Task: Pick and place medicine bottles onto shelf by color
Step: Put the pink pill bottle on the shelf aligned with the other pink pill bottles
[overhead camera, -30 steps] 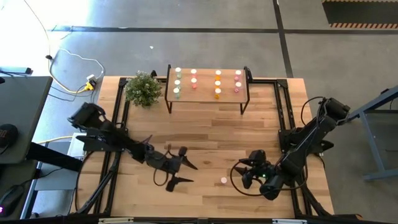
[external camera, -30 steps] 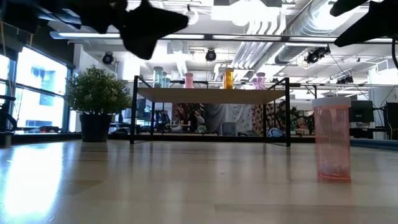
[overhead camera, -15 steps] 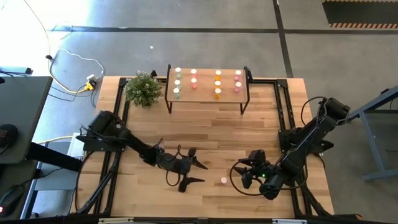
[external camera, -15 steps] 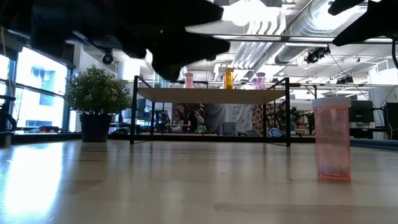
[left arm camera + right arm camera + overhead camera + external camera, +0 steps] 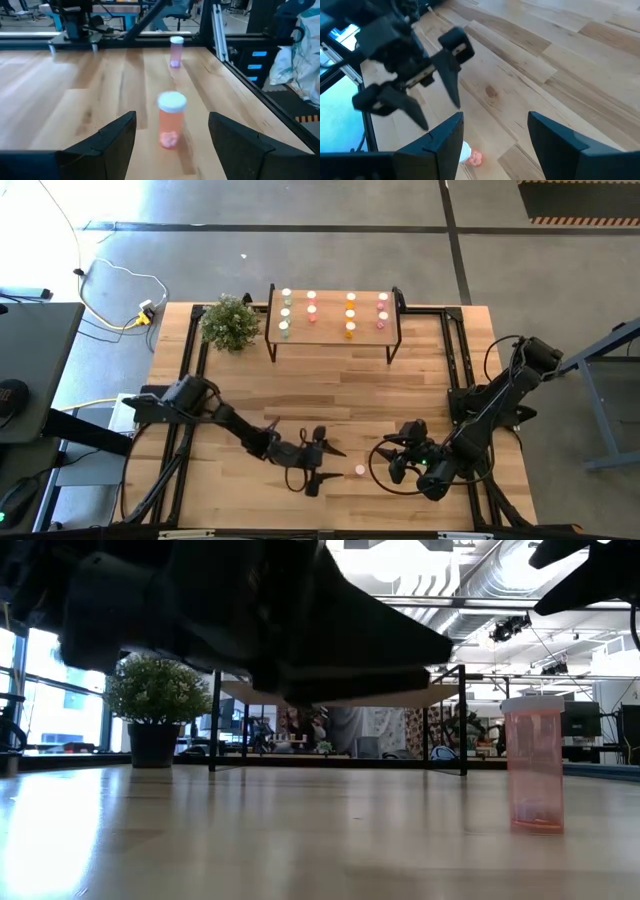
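A pink bottle point(image 5: 359, 470) with a pale cap stands upright on the wooden table near its front edge; the low view shows it too point(image 5: 535, 765). My left gripper point(image 5: 328, 468) is open and low over the table, just left of this bottle point(image 5: 171, 125), which stands a little ahead of the fingertips. My right gripper point(image 5: 398, 458) hangs open above the table on the bottle's right side. The shelf point(image 5: 333, 330) at the far edge carries bottles in rows: green point(image 5: 285, 313), pink point(image 5: 311, 307), orange point(image 5: 350, 315), magenta point(image 5: 382, 310).
A potted plant point(image 5: 230, 322) stands left of the shelf. In the left wrist view a second pinkish bottle point(image 5: 176, 50) stands farther off on the table. Black frame rails point(image 5: 460, 370) run along the table's left and right sides. Bare wood lies between the shelf and the grippers.
My left gripper has gone toward the table's right edge and a little toward its near edge, sinking lower, and has come up close to the pink bottle. Its fingers have stayed open. The bottle has stayed in place.
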Available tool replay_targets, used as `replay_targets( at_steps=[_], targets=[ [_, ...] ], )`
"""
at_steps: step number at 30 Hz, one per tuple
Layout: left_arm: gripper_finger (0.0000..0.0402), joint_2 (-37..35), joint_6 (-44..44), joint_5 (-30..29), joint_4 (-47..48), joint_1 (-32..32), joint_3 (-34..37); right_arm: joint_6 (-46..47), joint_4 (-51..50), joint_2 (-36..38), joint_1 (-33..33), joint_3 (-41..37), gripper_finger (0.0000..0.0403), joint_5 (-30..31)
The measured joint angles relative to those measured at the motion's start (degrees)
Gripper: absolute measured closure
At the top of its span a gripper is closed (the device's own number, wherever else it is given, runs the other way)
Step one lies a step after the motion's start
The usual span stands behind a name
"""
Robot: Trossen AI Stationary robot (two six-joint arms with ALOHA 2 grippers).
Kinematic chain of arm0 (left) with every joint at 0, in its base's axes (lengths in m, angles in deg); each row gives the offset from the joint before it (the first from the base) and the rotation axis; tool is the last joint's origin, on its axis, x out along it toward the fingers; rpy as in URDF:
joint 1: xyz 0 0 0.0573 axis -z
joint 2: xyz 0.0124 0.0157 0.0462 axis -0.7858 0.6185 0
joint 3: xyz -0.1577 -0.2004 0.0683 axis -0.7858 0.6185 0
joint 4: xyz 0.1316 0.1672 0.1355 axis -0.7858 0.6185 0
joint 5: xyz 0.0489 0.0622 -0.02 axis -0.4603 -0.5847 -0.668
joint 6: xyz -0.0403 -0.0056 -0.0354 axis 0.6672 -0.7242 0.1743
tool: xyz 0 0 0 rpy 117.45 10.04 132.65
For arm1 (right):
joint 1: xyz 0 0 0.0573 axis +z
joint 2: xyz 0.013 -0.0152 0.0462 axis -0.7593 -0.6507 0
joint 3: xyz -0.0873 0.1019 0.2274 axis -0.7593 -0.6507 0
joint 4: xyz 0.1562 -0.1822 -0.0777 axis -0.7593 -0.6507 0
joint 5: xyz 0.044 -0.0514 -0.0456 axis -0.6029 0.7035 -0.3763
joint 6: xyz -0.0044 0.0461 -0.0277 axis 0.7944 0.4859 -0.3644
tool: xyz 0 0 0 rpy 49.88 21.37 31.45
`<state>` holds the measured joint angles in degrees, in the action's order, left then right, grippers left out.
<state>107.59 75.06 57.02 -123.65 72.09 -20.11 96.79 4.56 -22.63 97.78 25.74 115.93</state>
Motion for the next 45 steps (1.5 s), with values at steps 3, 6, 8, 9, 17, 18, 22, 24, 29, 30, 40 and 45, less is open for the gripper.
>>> replay_targets(
  at_steps=[3,6,8,9,17,18,22,24,29,30,40,45],
  targets=[
    [0.0163,2.24,0.01,-1.8,-0.03,0.9,-2.08,0.0,0.02,0.0,0.0,0.0,0.0192,0.01],
    [0.0163,4.21,0.0,-2.84,0.06,1.54,-3.98,0.0,0.0,0.0,0.0,0.0,0.0192,0.01],
    [0.0163,5.4,0.04,-2.91,0.0,1.61,-5.5,0.0,0.0,0.0,0.0,0.0,0.0192,0.01],
    [0.0163,5.86,0.38,-2.92,0.01,1.61,-6.14,0.0,0.02,0.0,0.0,0.0,0.0192,0.01],
    [0.0163,9.57,2.83,-4.81,0.49,1.13,-10.07,0.43,0.48,0.0,0.0,0.0,0.0192,0.01],
    [0.0163,9.93,2.98,-4.75,0.49,1.1,-10.46,0.43,0.48,0.0,0.0,0.0,0.0192,0.01],
    [0.0163,10.12,3.05,-5.36,2.18,0.5,-11.87,0.42,0.55,0.0,0.0,0.0,0.0192,0.01],
    [0.0163,10.12,3.05,-5.14,4.45,0.01,-12.92,0.42,0.61,0.0,0.0,0.0,0.0192,0.03],
    [0.0163,10.12,3.35,-2.82,9.03,-1.08,-15.33,0.41,0.6,0.0,0.0,0.0,0.0192,0.01],
    [0.0163,10.12,3.4,-2.82,9.13,-1.25,-15.49,0.4,0.61,0.0,0.0,0.0,0.0192,0.03],
    [0.017,10.12,4.99,-1.75,10.13,-2.01,-15.97,0.0,0.61,0.0,0.0,0.0,0.0192,0.04],
    [0.0218,10.12,4.56,-1.49,10.35,-1.97,-15.96,0.0,0.61,0.0,0.0,0.0,0.0192,0.03]
  ],
)
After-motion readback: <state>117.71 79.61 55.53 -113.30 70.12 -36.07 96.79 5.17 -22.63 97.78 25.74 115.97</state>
